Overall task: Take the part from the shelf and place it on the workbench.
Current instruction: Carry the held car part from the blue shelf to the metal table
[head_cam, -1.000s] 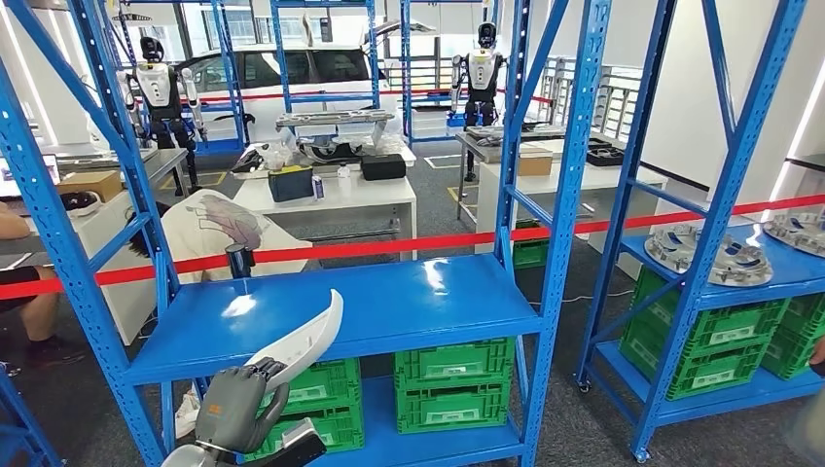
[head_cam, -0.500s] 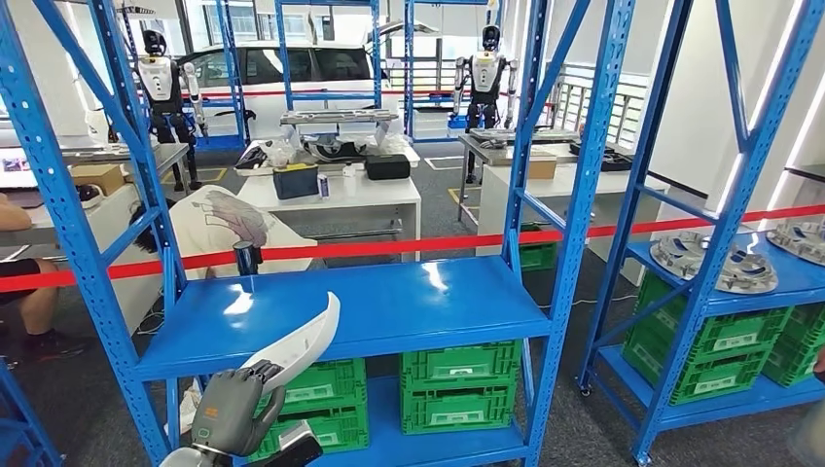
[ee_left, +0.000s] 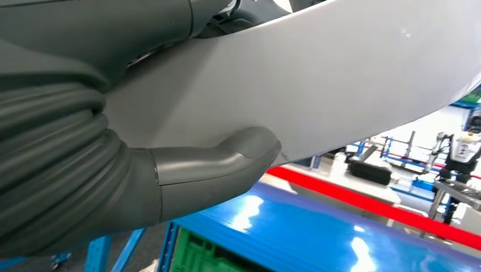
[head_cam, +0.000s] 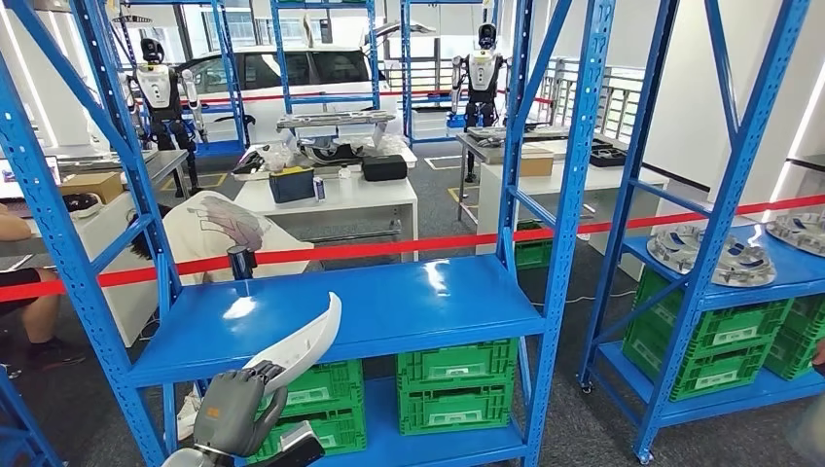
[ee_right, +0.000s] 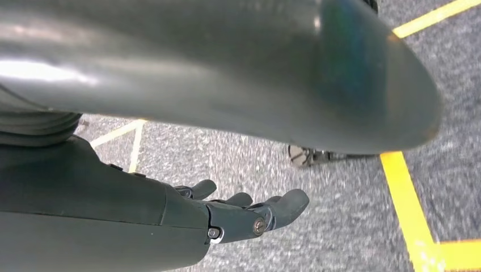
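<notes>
My left hand [head_cam: 232, 413] grips the lower end of a long, curved white part [head_cam: 304, 342], low at the left of the head view. The part rises slanting in front of the blue shelf board [head_cam: 409, 302], its tip over the board's front edge. In the left wrist view the part [ee_left: 340, 85] spans the picture with my thumb [ee_left: 227, 164] pressed against it. My right hand [ee_right: 249, 212] hangs over grey floor with loosely extended fingers and nothing in it.
Blue rack uprights [head_cam: 559, 243] frame the shelf, with green crates [head_cam: 452, 384] below it. A red tape [head_cam: 409, 243] runs behind. A second rack at the right carries round metal parts [head_cam: 710, 258]. White workbenches [head_cam: 331, 195] stand beyond, and a person [head_cam: 29, 292] sits at the left.
The whole picture sways slightly, so the camera has moved. My left hand keeps its hold on the white part at about the same place.
</notes>
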Robot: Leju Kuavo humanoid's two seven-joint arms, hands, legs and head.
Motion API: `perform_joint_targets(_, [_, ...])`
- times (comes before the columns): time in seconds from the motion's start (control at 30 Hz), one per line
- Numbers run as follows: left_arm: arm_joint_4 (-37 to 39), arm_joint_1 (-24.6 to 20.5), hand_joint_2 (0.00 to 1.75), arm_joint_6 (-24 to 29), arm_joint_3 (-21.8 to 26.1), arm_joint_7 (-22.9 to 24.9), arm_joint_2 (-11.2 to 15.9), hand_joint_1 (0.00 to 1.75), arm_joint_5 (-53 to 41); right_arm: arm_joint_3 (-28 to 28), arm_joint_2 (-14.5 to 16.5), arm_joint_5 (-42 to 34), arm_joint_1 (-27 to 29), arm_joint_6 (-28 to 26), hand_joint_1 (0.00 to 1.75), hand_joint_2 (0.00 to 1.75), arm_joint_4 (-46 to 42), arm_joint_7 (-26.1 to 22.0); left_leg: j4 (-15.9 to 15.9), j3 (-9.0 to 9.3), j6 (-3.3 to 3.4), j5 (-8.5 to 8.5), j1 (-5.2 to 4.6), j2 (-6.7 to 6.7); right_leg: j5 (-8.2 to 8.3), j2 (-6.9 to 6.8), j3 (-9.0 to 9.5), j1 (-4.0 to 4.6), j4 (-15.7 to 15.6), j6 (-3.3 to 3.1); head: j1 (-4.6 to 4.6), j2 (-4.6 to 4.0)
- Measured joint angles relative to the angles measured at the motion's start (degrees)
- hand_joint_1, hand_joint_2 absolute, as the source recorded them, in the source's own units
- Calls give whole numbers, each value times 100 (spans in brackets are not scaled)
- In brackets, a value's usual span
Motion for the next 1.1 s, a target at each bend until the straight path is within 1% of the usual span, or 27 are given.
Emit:
perform_joint_targets(0.03, [-3,-4,175,0,0,0,2,175,0,-1,-1,0,0,-1,0,0,-1,-1,237,-112,-28,-144,7,0,7,-2,9,-10,-15,-30,-3,0])
perform_joint_targets(0.1, [-1,5,175,0,0,-1,6,175,0,-1,-4,0,-1,-2,0,0,-2,-1,962,-444,-67,-482,21,1,3,-5,10,-8,-14,-60,-8,0])
perform_joint_targets(0.13, [5,17,175,0,0,-1,8,175,0,-1,-4,1,0,-2,0,0,-2,0,1269,-590,-79,-570,25,2,1,-5,10,-7,-12,-64,-9,0])
perform_joint_targets(0.17, [10,28,175,0,0,-1,9,175,0,-1,-4,1,1,-1,0,0,-1,1,1414,-662,-84,-552,27,2,0,-3,10,-6,-8,-65,-9,0])
perform_joint_targets(0.2, [14,33,175,0,0,-1,9,175,0,-2,-3,1,2,-1,0,0,-1,2,1343,-632,-81,-429,27,2,-1,1,11,-6,-4,-65,-8,0])
perform_joint_targets(0.23, [15,32,175,0,0,-1,9,175,0,-2,-2,1,3,-1,0,0,0,2,1064,-501,-69,-232,28,2,-3,5,14,-7,-1,-61,-9,0])
perform_joint_targets(0.27, [13,26,175,0,0,-1,9,175,0,-2,-1,0,3,-1,0,0,1,2,654,-310,-49,-48,27,3,-6,8,17,-6,2,-53,-8,0])
perform_joint_targets(0.3, [11,18,175,0,0,-1,9,175,0,-2,0,0,1,-2,0,0,1,1,288,-113,-29,80,17,3,-10,11,14,-1,4,-38,-9,0])
perform_joint_targets(0.33, [9,11,175,0,0,-1,8,175,0,-2,0,0,1,-2,0,0,0,1,15,27,-8,149,6,1,-10,11,11,6,6,-13,-8,0])
perform_joint_targets(0.37, [9,5,175,0,0,0,8,175,0,-2,0,0,0,-2,0,0,0,1,-129,99,16,151,-5,0,-5,11,5,12,6,16,-8,0])
perform_joint_targets(0.43, [8,3,175,0,0,2,10,175,0,-2,0,1,1,-2,0,0,0,1,-178,108,74,153,-9,-4,10,10,2,18,-6,85,-5,0])
perform_joint_targets(0.47, [4,2,175,0,0,3,11,175,0,-2,0,1,1,-2,0,0,0,1,-206,111,116,163,0,-3,-14,8,-11,16,21,116,-4,0])
perform_joint_targets(0.5, [0,-3,175,0,0,3,10,175,0,-2,0,1,1,-2,0,0,0,1,-230,114,159,181,10,0,-90,5,-57,15,122,141,-2,0])
perform_joint_targets(0.53, [-4,-6,175,0,0,2,8,175,0,-2,0,0,0,-2,0,0,0,0,-253,119,199,198,18,4,-225,2,-153,15,337,161,1,0])
perform_joint_targets(0.6, [-5,-3,175,0,0,2,5,175,0,-1,0,0,1,4,0,0,1,1,-258,115,241,202,10,13,-578,-2,-483,10,1046,185,6,-1])
perform_joint_targets(0.63, [-3,3,175,0,0,2,4,175,0,0,0,1,3,7,0,0,1,1,-255,113,248,200,4,16,-692,-2,-643,9,1379,194,7,-1])
perform_joint_targets(0.67, [-1,9,175,0,0,2,4,175,0,-1,0,1,6,9,0,0,1,2,-250,111,250,198,0,17,-704,-3,-732,9,1561,198,7,-1])
perform_joint_targets(0.7, [1,12,175,0,0,2,4,175,0,-1,0,1,8,6,0,0,1,2,-243,111,250,196,-1,17,-609,-3,-719,9,1530,198,8,0])
perform_joint_targets(0.73, [2,13,175,0,0,2,4,175,0,-2,-1,1,8,3,0,0,1,2,-234,111,245,192,0,15,-428,-4,-596,8,1278,192,7,0])
perform_joint_targets(0.77, [2,12,175,0,0,2,3,175,0,-2,-2,0,7,1,0,0,1,1,-223,111,234,184,1,14,-232,-7,-393,7,872,181,8,0])
perform_joint_targets(0.8, [-1,11,175,0,0,3,3,175,0,-2,-3,0,3,-2,0,0,1,1,-211,104,217,174,-5,11,-97,-9,-196,15,496,165,7,0])
perform_joint_targets(0.83, [-3,10,175,-1,0,3,2,175,0,-1,-3,0,1,-2,0,0,1,0,-201,99,193,164,-11,8,-13,-8,-55,27,217,146,8,0])
perform_joint_targets(0.87, [-5,9,175,-1,0,2,0,175,0,-1,-3,1,-1,-2,0,0,1,0,-191,94,164,156,-18,4,-5,-7,17,38,67,122,7,0])
perform_joint_targets(0.97, [-8,4,175,0,0,1,-1,175,0,-1,-1,1,-2,0,0,0,1,-1,-173,85,62,135,-19,-1,-28,1,25,34,4,36,7,0])
perform_joint_targets(1.0, [-9,-1,175,0,0,1,0,175,0,-2,1,0,-1,0,0,0,0,-1,-101,47,30,77,-15,0,-19,1,32,23,-13,1,2,0])
perform_joint_targets(1.03, [-10,-5,175,0,0,2,2,175,0,-2,1,0,-1,-1,0,0,-1,-1,73,-35,2,-36,-10,0,-10,-1,40,13,-30,-34,-2,0])
perform_joint_targets(1.1, [-6,-3,175,0,0,2,6,175,0,-2,-1,0,-1,-2,0,0,-1,-1,725,-342,-39,-371,8,1,-9,-5,46,11,-36,-77,-11,0])
